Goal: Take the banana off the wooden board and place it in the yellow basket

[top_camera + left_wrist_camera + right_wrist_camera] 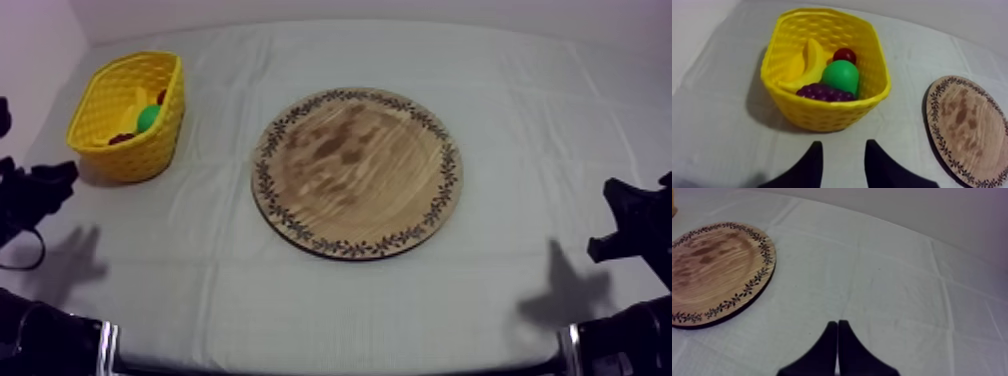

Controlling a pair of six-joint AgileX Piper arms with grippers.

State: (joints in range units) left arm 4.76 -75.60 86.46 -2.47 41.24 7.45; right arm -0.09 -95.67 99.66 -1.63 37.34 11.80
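There is one each of wooden board, yellow basket, banana, pear, bunch of grapes and small red fruit.

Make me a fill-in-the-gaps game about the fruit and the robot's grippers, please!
1. The banana lies in a basket whose colour is ____.
2. Beside the banana in the basket sits a pear whose colour is ____.
3. The left gripper, near the basket, has its fingers ____.
4. The right gripper, near the wooden board, has its fingers ____.

Missing words: yellow, green, open, shut.
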